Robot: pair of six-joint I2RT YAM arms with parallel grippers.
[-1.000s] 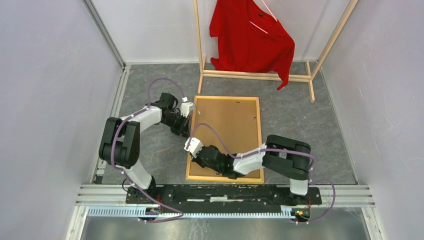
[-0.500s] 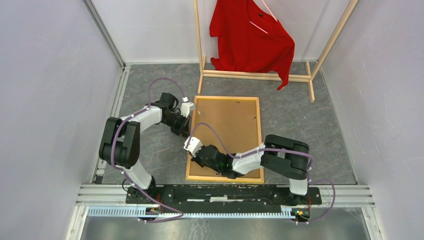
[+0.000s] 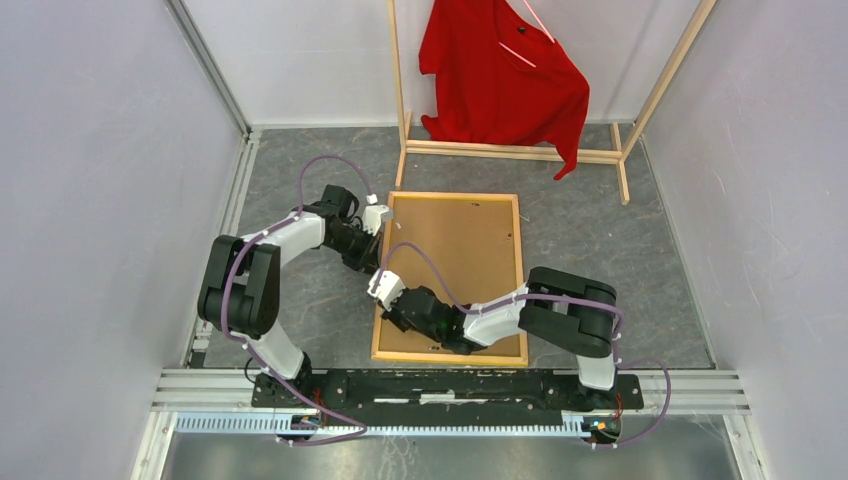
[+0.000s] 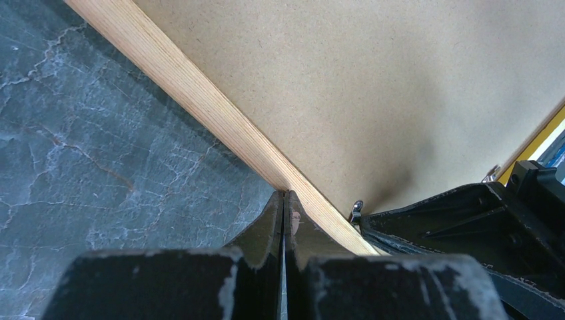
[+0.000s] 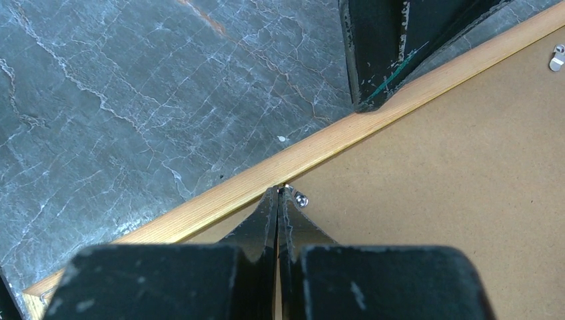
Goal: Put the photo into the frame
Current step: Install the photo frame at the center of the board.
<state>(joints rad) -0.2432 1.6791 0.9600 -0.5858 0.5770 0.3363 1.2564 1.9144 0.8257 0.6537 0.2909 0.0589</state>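
Grey marbled table (image 3: 320,300). L gripper (image 4: 284,203): jaws together, tips on left rail of frame (image 4: 200,100). R gripper (image 5: 278,197): jaws together too, tips at same rail's inner edge, beside small metal clip (image 5: 301,200), close to L gripper. Far side: wooden rack (image 3: 510,150) w/ red shirt (image 3: 500,80), just beyond frame. Frame flat at table centre, back up, light wood rails. Brown backing board (image 3: 460,240) fills it.
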